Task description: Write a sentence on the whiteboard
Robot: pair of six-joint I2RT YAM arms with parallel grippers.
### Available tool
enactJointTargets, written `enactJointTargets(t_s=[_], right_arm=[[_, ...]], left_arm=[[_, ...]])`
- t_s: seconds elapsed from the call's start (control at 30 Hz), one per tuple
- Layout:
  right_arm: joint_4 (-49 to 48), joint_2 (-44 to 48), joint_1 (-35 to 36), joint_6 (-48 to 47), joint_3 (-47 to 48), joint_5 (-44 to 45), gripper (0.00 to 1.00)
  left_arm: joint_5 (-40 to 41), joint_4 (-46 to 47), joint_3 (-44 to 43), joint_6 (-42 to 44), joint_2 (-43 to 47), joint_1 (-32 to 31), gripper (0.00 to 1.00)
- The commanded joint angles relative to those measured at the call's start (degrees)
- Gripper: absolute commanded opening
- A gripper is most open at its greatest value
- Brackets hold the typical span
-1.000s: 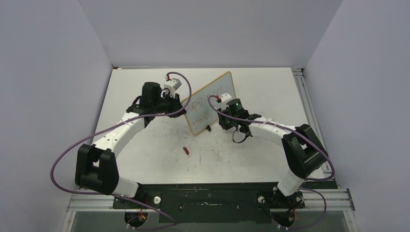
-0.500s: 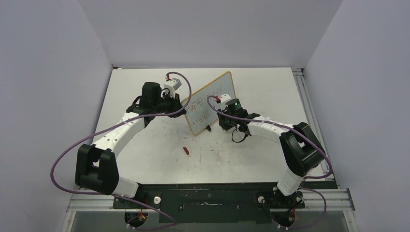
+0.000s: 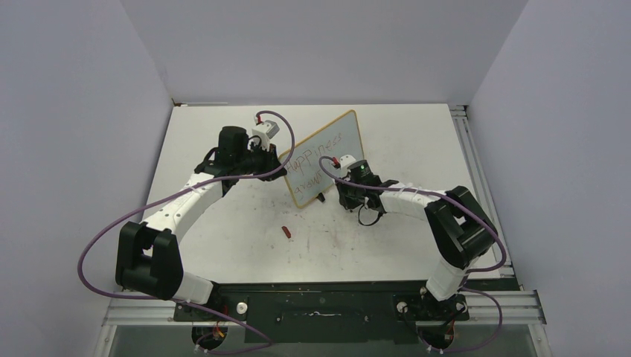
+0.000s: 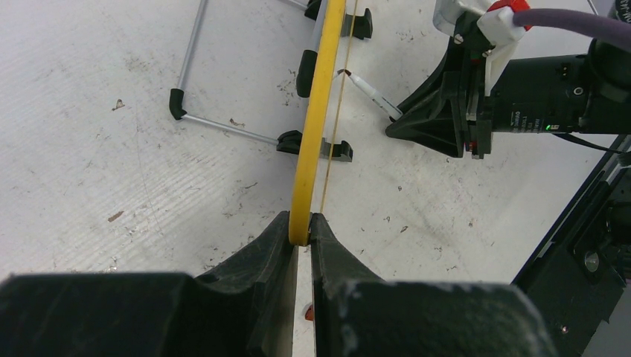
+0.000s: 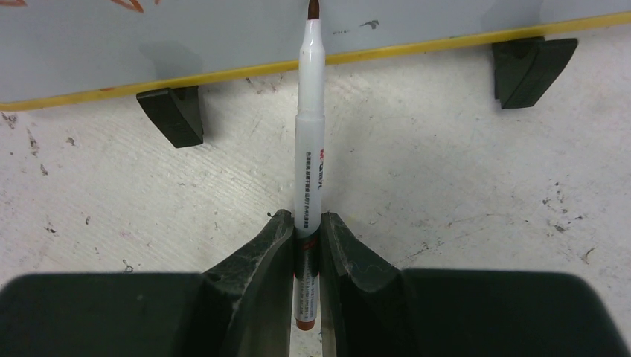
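Observation:
The whiteboard stands tilted on black feet at mid-table, its yellow frame seen edge-on in the left wrist view. The sentence is red lettering in two slanted lines; the right arm partly hides the lower line. My left gripper is shut on the frame's left end. My right gripper is shut on a white marker. The marker's red tip sits at the board's lower edge, near the yellow rim.
A red marker cap lies on the scuffed table in front of the board. A thin wire stand props the board from behind. Black feet flank the marker. Purple cables loop off both arms.
My right gripper has moved with the marker downward and a little nearer, uncovering more of the upper line. The left arm and board have stayed still.

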State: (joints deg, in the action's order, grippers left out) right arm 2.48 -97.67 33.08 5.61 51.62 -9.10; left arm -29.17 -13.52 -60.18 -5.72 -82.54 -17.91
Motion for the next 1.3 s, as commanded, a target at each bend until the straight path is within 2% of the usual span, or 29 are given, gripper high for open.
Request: enactJointTargets(t_s=[0.0, 1.27], right_arm=[[-2.0, -0.4, 0.4, 0.8, -0.5, -0.8, 0.05], [-0.8, -0.4, 1.2, -1.1, 6.3, 3.2, 0.05]], left_arm=[[-1.1, 1.2, -1.4, 0.7, 2.0, -0.3, 0.0], [-1.1, 1.2, -1.5, 0.6, 2.0, -0.3, 0.0]])
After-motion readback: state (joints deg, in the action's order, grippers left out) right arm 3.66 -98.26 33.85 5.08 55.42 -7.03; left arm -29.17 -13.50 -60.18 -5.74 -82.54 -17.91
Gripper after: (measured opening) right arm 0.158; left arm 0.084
